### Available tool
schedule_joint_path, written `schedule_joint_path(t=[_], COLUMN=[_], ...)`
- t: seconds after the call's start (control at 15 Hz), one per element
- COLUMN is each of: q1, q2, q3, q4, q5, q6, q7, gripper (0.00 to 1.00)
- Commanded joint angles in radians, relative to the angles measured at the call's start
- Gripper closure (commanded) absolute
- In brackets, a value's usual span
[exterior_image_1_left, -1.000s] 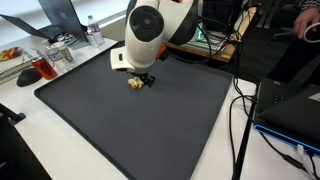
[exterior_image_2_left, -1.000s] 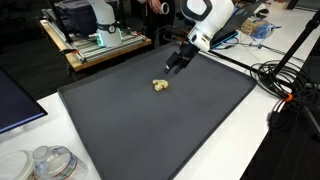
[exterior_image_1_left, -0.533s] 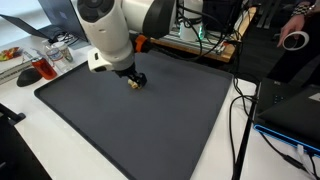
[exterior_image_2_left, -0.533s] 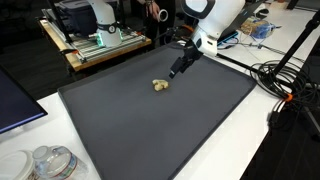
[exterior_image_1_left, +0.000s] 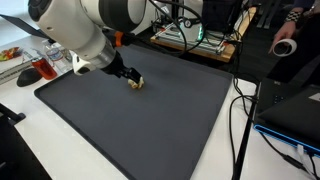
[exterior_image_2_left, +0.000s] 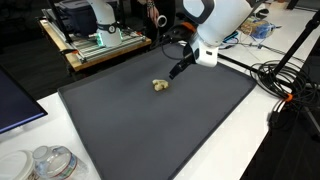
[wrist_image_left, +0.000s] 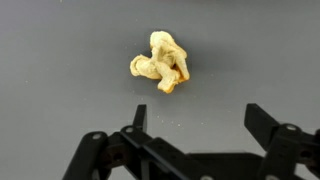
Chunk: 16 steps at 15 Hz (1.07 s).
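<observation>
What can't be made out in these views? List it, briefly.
- Yellow lump: too small in both exterior views; even the wrist view does not show what it is.
- End effector: the wrist view's bottom edge cuts off its base; in an exterior view the arm covers most of it.
- Clear containers: blurred and cut by the bottom edge of an exterior view.

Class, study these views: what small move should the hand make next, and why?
Probably a short shift forward and sideways to centre the hand over the yellow lump. In the wrist view the lump lies untouched on the dark mat, ahead of the open jaws and off towards one side of the gap.
</observation>
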Motion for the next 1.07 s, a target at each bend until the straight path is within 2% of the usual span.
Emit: schedule_joint_path(t=[0.0, 0.4, 0.8, 1.0], q1=[-0.055, -0.151, -0.247, -0.282], q2=[0.093, 0.147, 0.149, 0.129], q3=[0.039, 0.061, 0.079, 0.084], q4=[0.145, 0.177, 0.137, 0.083], q5=[0.092, 0.230, 0.339, 0.376], q6=[-0.088, -0.083, -0.073, -0.023], q7=[-0.078, -0.139, -0.230, -0.287], gripper=[0.00, 0.00, 0.00, 0.00])
